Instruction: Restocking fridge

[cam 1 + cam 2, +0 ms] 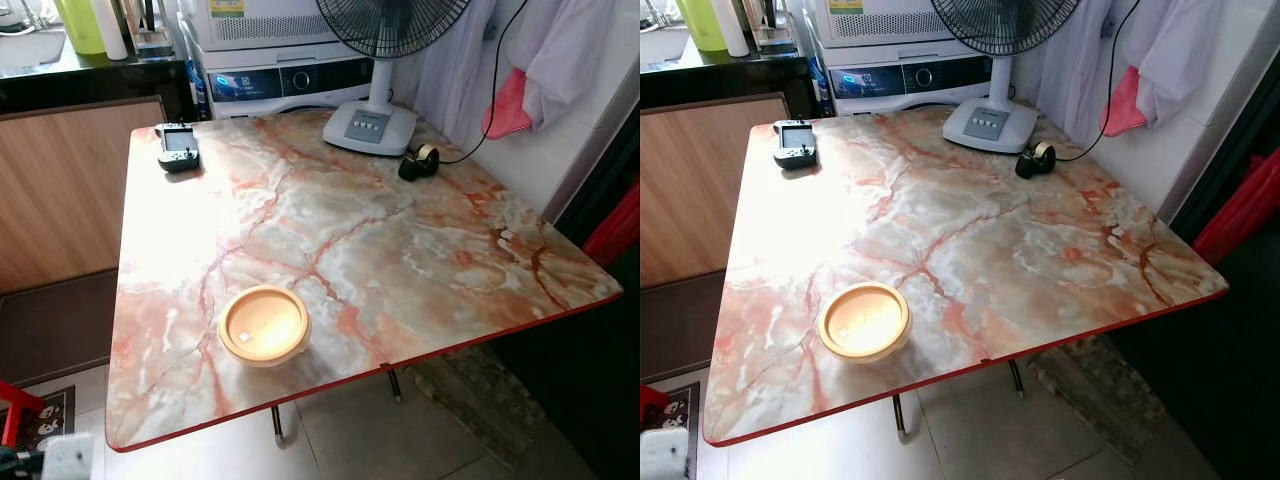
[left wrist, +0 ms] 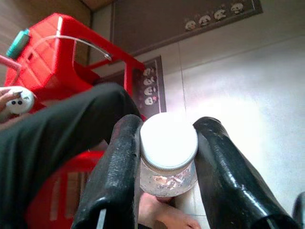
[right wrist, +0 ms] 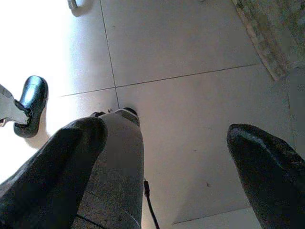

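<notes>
Left pincer (image 2: 167, 157) hangs low, fingers clamped on a white-lidded jar (image 2: 168, 155); right pincer (image 3: 167, 167) hangs spread wide.

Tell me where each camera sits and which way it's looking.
Left eye view: on the head, facing forward and down at the marble-patterned table with a round yellow lidded container.
Right eye view: same head, same table and container, seen slightly shifted.
Left wrist view: along the left gripper, shut on a white-lidded clear jar, toward the tiled floor, with a red plastic stool beside it.
Right wrist view: along the open right gripper, down at pale floor tiles and a person's trousered leg.
</notes>
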Controlling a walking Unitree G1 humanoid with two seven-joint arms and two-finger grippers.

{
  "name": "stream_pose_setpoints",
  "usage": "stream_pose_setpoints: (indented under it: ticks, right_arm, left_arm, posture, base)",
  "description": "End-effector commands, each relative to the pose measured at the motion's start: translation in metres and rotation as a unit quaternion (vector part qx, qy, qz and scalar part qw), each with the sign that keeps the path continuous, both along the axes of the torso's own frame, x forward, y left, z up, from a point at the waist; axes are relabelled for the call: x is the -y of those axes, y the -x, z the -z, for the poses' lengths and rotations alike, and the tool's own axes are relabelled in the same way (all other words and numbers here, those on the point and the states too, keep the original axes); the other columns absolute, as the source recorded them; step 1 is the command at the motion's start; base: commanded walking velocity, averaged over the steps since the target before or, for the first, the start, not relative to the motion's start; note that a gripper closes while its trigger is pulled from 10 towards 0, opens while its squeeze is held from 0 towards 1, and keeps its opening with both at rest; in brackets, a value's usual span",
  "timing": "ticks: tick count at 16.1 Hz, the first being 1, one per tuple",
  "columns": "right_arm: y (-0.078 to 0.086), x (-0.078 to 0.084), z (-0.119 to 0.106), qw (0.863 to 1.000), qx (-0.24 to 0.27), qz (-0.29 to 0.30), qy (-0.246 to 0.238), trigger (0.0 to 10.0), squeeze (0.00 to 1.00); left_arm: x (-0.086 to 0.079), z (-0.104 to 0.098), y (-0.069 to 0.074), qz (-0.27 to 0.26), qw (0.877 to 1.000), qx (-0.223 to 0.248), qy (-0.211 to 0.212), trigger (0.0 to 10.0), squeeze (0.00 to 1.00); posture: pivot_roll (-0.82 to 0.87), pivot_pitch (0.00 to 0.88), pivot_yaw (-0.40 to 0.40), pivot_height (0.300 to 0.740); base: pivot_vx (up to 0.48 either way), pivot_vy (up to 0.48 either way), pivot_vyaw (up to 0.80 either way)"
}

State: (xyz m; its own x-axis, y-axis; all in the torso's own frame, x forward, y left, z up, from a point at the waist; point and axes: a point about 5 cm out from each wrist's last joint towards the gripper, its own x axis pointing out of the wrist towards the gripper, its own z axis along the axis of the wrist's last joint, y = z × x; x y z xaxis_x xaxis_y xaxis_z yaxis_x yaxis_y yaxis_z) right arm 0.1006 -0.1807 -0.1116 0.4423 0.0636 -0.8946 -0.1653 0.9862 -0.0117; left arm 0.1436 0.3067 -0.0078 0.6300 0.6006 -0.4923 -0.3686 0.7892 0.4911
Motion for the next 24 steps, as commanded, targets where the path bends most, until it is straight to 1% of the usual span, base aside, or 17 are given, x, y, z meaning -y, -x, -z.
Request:
stream_pose_setpoints:
  ticks: [1, 5, 6, 8, 9, 12, 14, 16, 18, 20, 21, 22, 24]
  right_arm:
    - [0.018, 0.005, 0.004, 0.999, -0.035, -0.007, 0.008, 10.0, 0.0]
    - [0.019, 0.005, 0.005, 0.999, -0.036, -0.007, 0.009, 10.0, 0.0]
    - [0.02, 0.005, 0.004, 0.999, -0.035, -0.004, 0.008, 10.0, 0.0]
    - [0.02, 0.005, 0.004, 0.999, -0.034, -0.003, 0.008, 10.0, 0.0]
    - [0.02, 0.006, 0.005, 0.999, -0.035, -0.004, 0.008, 10.0, 0.0]
    - [0.022, 0.007, 0.005, 0.999, -0.037, -0.005, 0.01, 10.0, 0.0]
    - [0.023, 0.008, 0.005, 0.999, -0.037, 0.001, 0.011, 10.0, 0.0]
    - [0.022, 0.008, 0.004, 0.999, -0.031, 0.016, 0.006, 10.0, 0.0]
    - [0.023, 0.007, 0.005, 0.999, -0.029, 0.033, 0.003, 10.0, 0.0]
    - [0.023, 0.004, 0.005, 0.999, -0.029, 0.046, 0.0, 10.0, 0.0]
    - [0.023, 0.003, 0.005, 0.998, -0.029, 0.048, -0.001, 10.0, 0.0]
    - [0.022, 0.001, 0.005, 0.998, -0.027, 0.054, -0.003, 10.0, 0.0]
    - [0.021, -0.001, 0.005, 0.998, -0.026, 0.059, -0.004, 10.0, 0.0]
  left_arm:
    - [0.006, 0.009, 0.003, 0.004, 1.0, -0.002, 0.005, 10.0, 0.0]
    - [0.027, 0.04, 0.013, 0.024, 0.999, -0.02, 0.037, 10.0, 0.0]
    - [0.031, 0.045, 0.015, 0.027, 0.999, -0.024, 0.041, 10.0, 0.0]
    - [0.038, 0.055, 0.019, 0.026, 0.997, -0.032, 0.068, 10.0, 0.0]
    - [0.045, 0.063, 0.024, 0.03, 0.994, -0.054, 0.091, 10.0, 0.0]
    - [0.054, 0.076, 0.029, 0.034, 0.986, -0.08, 0.141, 10.0, 0.0]
    - [0.06, 0.082, 0.031, 0.038, 0.981, -0.095, 0.165, 10.0, 0.0]
    - [0.061, 0.084, 0.029, 0.068, 0.978, -0.122, 0.157, 10.0, 0.0]
    - [0.06, 0.084, 0.025, 0.078, 0.977, -0.125, 0.153, 10.0, 0.0]
    - [0.059, 0.082, 0.016, 0.084, 0.977, -0.125, 0.154, 10.0, 0.0]
    - [0.058, 0.081, 0.014, 0.085, 0.976, -0.124, 0.155, 10.0, 0.0]
    - [0.06, 0.08, 0.008, 0.093, 0.976, -0.121, 0.157, 10.0, 0.0]
    - [0.061, 0.079, 0.003, 0.099, 0.975, -0.12, 0.158, 10.0, 0.0]
  posture:
    - [0.21, 0.017, -0.049, 0.74]
    - [0.19, 0.005, -0.047, 0.74]
    - [0.19, 0.002, -0.046, 0.74]
    - [0.19, 0.0, -0.046, 0.74]
    - [0.18, 0.0, -0.05, 0.74]
    - [0.19, 0.0, -0.056, 0.74]
    - [0.19, 0.0, -0.061, 0.74]
    - [0.17, 0.0, -0.059, 0.74]
    - [0.16, 0.0, -0.044, 0.74]
    - [0.14, 0.0, -0.025, 0.74]
    - [0.14, 0.0, -0.014, 0.74]
    - [0.13, 0.0, -0.008, 0.74]
    - [0.12, 0.0, 0.0, 0.74]
  base:
    - [0.0, 0.0, 0.0]
    - [0.0, 0.0, 0.0]
    - [0.0, 0.0, 0.0]
    - [0.0, 0.0, 0.0]
    - [0.0, 0.0, 0.0]
    - [0.0, 0.0, 0.0]
    - [0.0, 0.0, 0.0]
    - [0.0, 0.0, 0.0]
    - [0.0, 0.0, 0.0]
    - [0.0, 0.0, 0.0]
    - [0.0, 0.0, 0.0]
    - [0.0, 0.0, 0.0]
    - [0.0, 0.0, 0.0]
